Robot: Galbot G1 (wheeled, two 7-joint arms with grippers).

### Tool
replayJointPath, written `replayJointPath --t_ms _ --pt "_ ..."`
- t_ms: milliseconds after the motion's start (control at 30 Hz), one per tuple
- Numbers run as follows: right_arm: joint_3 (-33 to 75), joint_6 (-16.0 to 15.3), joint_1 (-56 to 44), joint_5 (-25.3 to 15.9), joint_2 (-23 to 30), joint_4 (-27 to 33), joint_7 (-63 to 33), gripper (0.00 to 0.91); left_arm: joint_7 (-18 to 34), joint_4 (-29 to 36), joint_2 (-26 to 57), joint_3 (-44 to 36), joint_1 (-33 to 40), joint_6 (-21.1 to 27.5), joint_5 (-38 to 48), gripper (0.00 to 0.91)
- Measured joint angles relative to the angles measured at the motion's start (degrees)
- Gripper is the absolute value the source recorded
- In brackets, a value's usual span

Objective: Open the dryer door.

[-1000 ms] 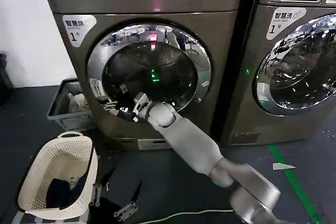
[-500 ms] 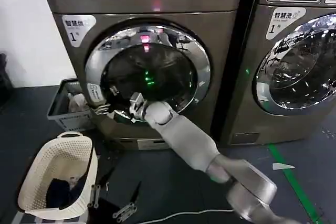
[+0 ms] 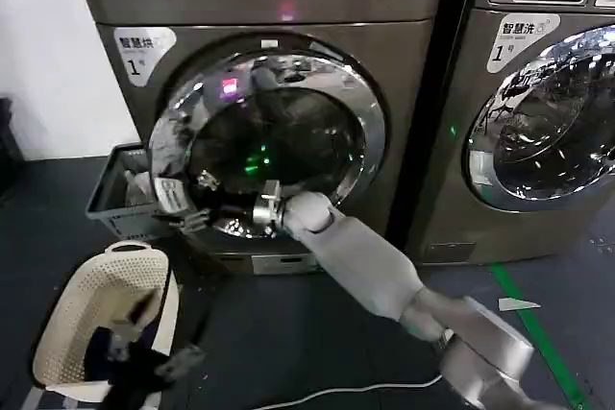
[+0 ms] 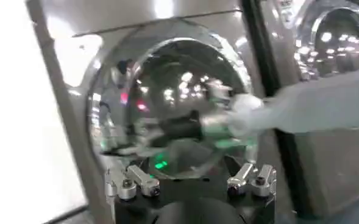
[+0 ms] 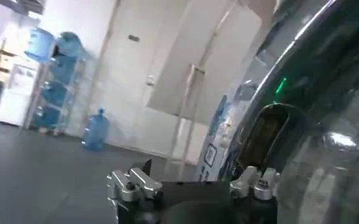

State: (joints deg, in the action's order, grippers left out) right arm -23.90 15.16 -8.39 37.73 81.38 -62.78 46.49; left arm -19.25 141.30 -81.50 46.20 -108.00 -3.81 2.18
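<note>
Right arm reaches up from the lower right across the head view, grey forearm slanting up and leftward to a rounded wrist joint. Right gripper (image 3: 197, 213) extends leftward from that wrist, roughly level, at the lower left rim of the dryer door (image 3: 264, 146); whether its fingers grip cannot be told. In the left wrist view the right arm crosses as a pale forearm with a dark gripper end.

Left gripper (image 4: 190, 182) sits low and back, pointing at the door from a distance; fingers spread wide apart, nothing between them.
</note>
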Motion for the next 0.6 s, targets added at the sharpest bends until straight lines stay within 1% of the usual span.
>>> replayJointPath --t_ms 133,200,367,500,600 --pt "0.3 1.0 -0.3 1.9 -1.4 -1.4 5.1 0.907 -2.3 -0.6 0.3 6.5 1.4 -0.2 2.1 0.907" --pt "0.3 1.6 -0.3 3.0 -2.2 -2.0 7.7 0.907 -3.2 -1.2 0.6 9.6 2.1 -0.4 4.5 0.907" --pt "0.4 1.4 -1.3 6.3 -4.2 -4.5 13.3 0.907 -5.7 -3.7 1.8 17.1 4.1 -0.9 10.8 0.907" --pt "1.0 0.9 -2.3 7.7 -6.1 -7.0 17.2 0.907 -6.4 -5.8 3.1 22.1 5.8 -0.5 13.1 0.907" --pt "1.6 0.6 -3.2 8.2 -7.7 -8.8 20.6 0.907 -6.5 -7.4 3.9 24.0 6.7 -0.5 13.2 0.907"
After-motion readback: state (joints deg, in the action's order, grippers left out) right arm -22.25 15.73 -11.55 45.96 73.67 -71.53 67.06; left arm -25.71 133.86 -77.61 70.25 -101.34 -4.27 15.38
